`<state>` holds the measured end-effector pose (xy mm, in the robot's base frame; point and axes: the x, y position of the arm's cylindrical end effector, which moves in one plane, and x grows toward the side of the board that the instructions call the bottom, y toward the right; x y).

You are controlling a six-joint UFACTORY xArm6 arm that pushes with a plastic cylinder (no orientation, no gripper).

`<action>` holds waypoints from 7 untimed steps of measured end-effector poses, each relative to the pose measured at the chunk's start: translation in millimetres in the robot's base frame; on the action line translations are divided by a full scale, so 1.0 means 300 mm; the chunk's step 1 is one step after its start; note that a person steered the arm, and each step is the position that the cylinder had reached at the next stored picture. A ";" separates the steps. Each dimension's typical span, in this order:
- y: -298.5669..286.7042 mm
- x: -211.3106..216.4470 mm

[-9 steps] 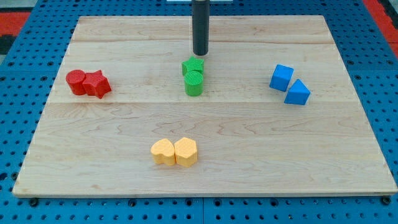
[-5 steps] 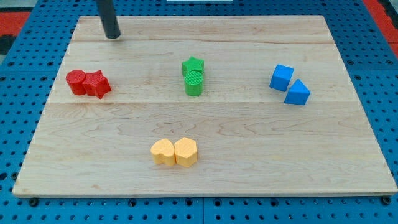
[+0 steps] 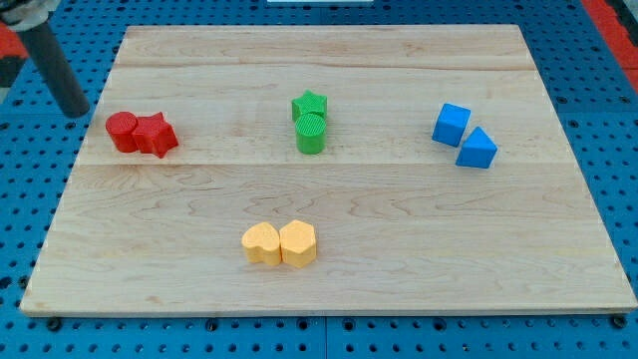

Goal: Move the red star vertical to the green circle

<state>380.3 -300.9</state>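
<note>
A: Camera view first, then the count. How many blocks sit on the table (image 3: 399,249)?

B: Eight, in four pairs. Two red: a red cylinder (image 3: 123,131) and a red star (image 3: 156,134), touching each other near the view's left edge. Two green: a green star (image 3: 310,104) with a green circle (image 3: 311,133) just below it, touching, about the middle toward the view's top. Two blue: a blue cube (image 3: 452,124) and a blue triangular block (image 3: 478,149), close together at the view's right. Two yellow: a yellow heart (image 3: 262,242) and a second yellow block (image 3: 298,242), side by side and touching, toward the view's bottom.

A: Any containers holding things?

B: Only the wooden board itself carries the blocks; it lies on a blue pegboard (image 3: 618,150).

A: Where is the rod?

B: My tip (image 3: 76,110) is at the view's left, right at the board's left edge, just up and left of the red cylinder and apart from it. The red star lies on the far side of that cylinder, well to the left of the green circle.

A: And the jaws?

B: This arm carries only a rod, so no jaws show and I cannot tell any state for them.
</note>
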 end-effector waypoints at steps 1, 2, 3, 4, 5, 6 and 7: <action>0.202 0.016; 0.290 0.040; 0.378 0.055; 0.622 0.178; 0.784 0.247; 0.938 0.193; 1.091 0.155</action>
